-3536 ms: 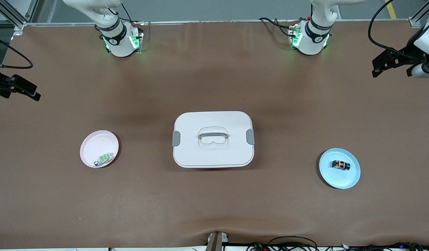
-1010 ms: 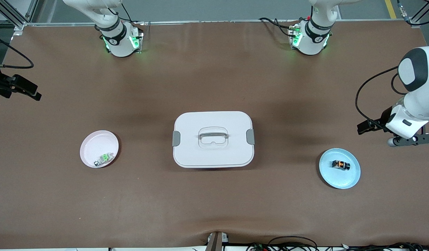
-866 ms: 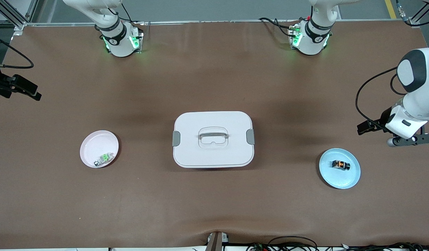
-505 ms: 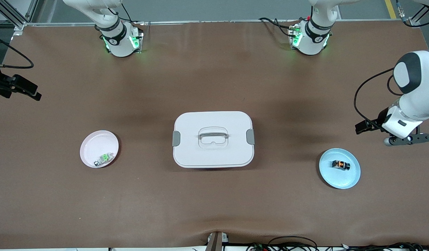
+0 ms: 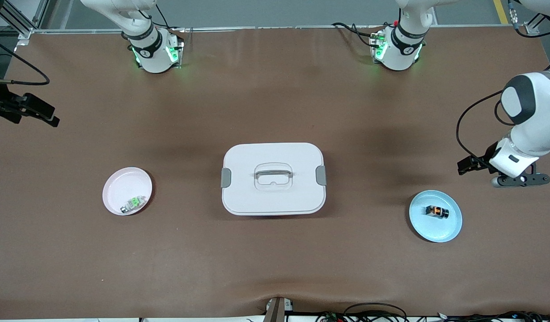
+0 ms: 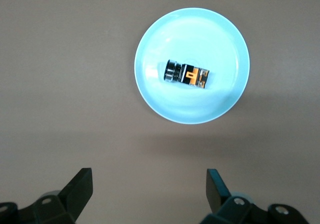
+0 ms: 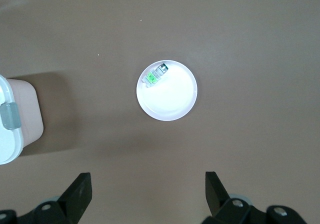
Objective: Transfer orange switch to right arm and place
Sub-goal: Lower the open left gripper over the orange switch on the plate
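Right gripper (image 7: 145, 196), fingers spread, waits high above the pink plate (image 5: 116, 185) holding the green switch (image 5: 133, 204). Centre: a smooth white lidded box (image 5: 273, 178). Orange switch (image 5: 437, 211), a small black block, lies on the glossy blue plate (image 5: 449, 230). Left gripper (image 6: 147, 194), spread, hovers beside that plate. A misaligned pinch might skid the switch across the slick plate.
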